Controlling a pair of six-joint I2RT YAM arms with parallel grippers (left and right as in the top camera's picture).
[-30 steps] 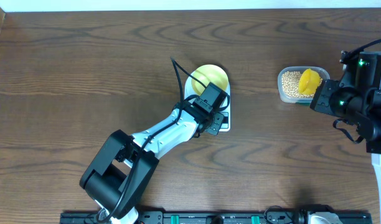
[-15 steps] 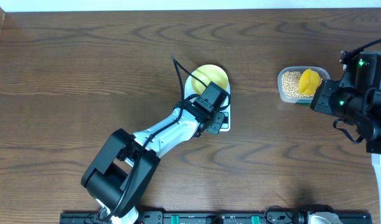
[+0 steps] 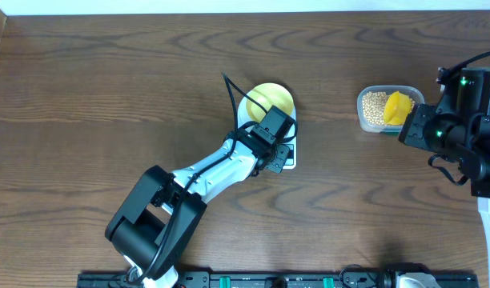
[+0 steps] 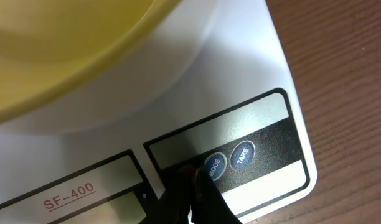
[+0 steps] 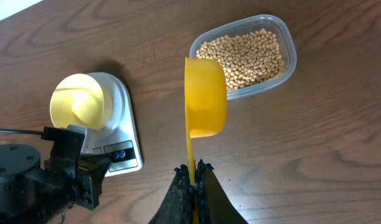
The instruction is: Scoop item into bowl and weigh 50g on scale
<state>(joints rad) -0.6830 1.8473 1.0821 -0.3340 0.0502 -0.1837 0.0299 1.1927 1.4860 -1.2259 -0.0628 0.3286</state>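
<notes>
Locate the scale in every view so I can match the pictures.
Overhead: scale at centre, mostly covered, one white corner showing.
Left wrist: scale fills most of the frame, with the MODE and TARE buttons low and right of centre.
Right wrist: scale at left-middle.
Shared landmark: the pale-yellow bowl sitting on the scale, visible in all three views.

Dark wood-grain table (image 3: 109,96) is shown. White scale (image 5: 127,124) is set flat on it near the centre. Clear tub (image 5: 259,91) is placed on it well apart from the scale.
</notes>
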